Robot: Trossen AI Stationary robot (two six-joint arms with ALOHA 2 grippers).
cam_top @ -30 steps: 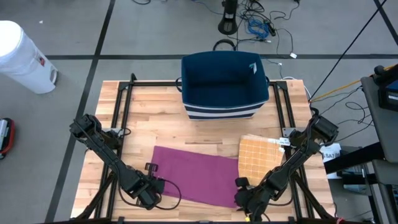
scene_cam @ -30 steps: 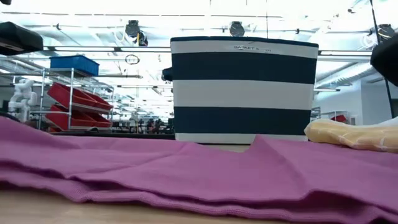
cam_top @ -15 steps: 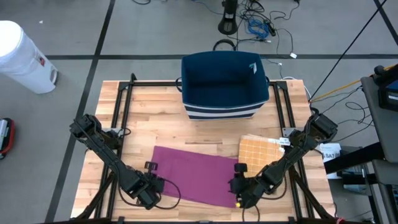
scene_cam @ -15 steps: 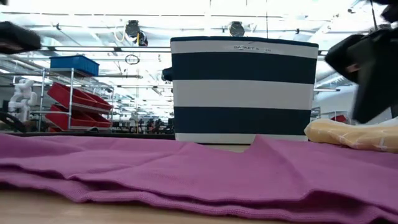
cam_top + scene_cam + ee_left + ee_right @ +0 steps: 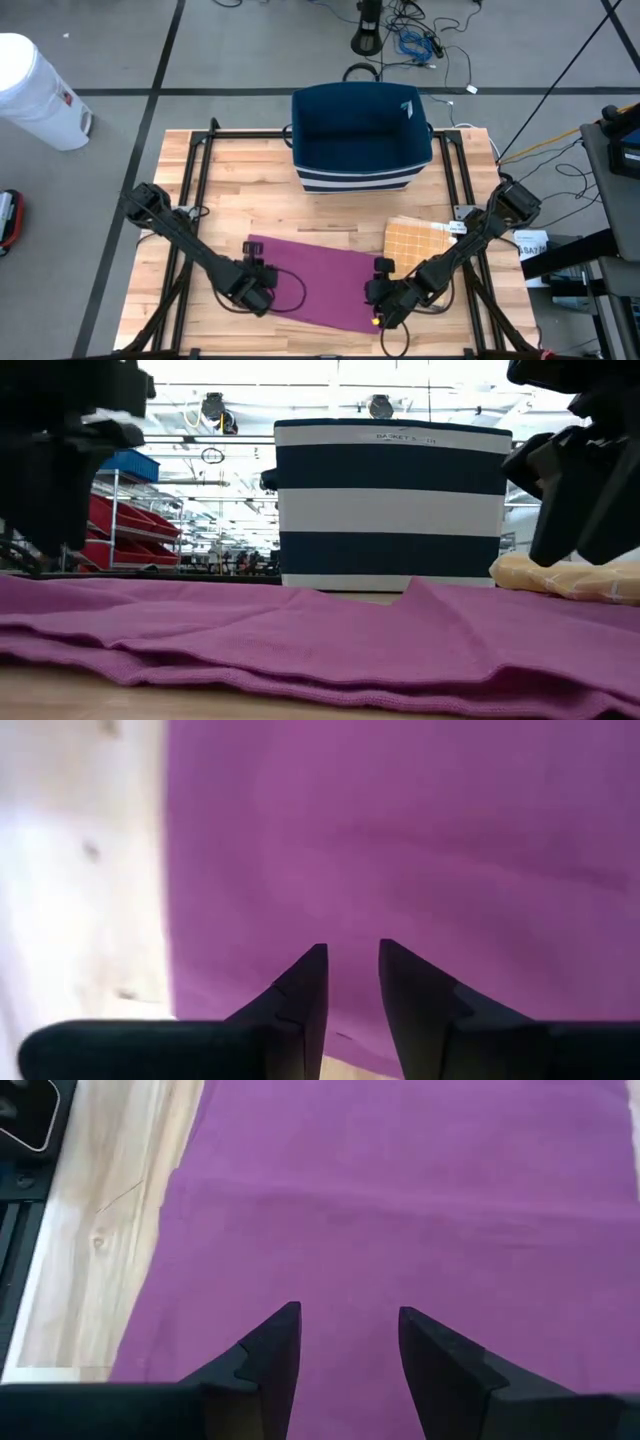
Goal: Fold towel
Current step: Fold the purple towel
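Towel (image 5: 312, 282) flat, near striped basket (image 5: 361, 135). Mid-approach for fold: left gripper (image 5: 350, 982), right gripper (image 5: 349, 1342) over near corners, fingers apart, nothing held. Next: lower, pinch 2 corners.

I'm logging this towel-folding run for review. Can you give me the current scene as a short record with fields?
towel: purple towel lying flat on the wooden table, near its front edge
left end effector: over the towel's left end, fingers apart, nothing between them
right end effector: over the towel's right end, fingers apart, nothing between them
basket: navy striped basket at the table's back
other cloth: yellow checked cloth at the purple towel's right end
fold status: already folded double
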